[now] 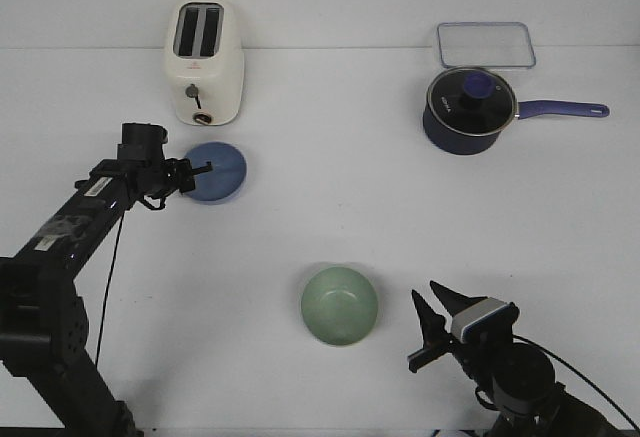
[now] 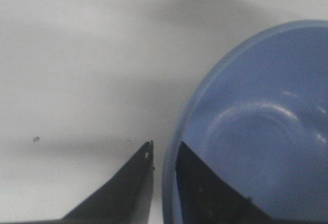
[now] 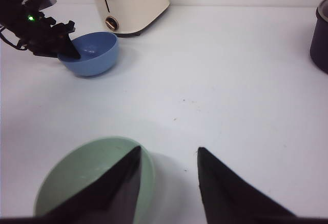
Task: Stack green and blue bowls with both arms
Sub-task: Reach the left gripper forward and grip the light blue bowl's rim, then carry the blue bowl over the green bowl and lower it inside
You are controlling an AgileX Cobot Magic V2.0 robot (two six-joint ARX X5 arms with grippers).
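Left black pointed gripper (image 1: 203,169): clenched across rim of one periwinkle matte round bowl (image 1: 219,172), before white toaster (image 1: 204,60) | Right black pointed gripper (image 1: 437,308): spread, holding nothing, just beside one sage-green matte round bowl (image 1: 340,305) | Bowls well apart | Far right: one dark blue lidded saucepan (image 1: 470,110), one clear lidded container (image 1: 485,44).
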